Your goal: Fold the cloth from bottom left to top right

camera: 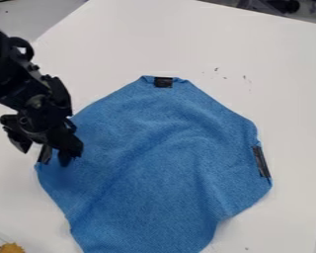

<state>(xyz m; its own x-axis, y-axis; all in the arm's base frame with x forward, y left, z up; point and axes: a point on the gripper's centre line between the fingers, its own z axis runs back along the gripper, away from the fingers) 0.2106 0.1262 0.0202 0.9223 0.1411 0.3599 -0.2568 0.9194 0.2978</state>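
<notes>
The gripper (46,153) hangs over the cloth's left corner with its fingers apart, one out over the white table and the other over the blue fabric. Between them shows a strip of black tape (44,155) at that corner. The blue cloth (161,163) lies spread out with soft wrinkles, its lower end running out of view at the bottom edge. More black tape marks its top corner (163,82) and its right corner (261,161). Whether the fingertips touch the cloth, I cannot tell.
The white table (266,74) carries the cloth, with small dark specks above the cloth's upper right side. An orange-yellow object (11,248) shows at the bottom left edge. Dark items lie beyond the table's far edge at the top right.
</notes>
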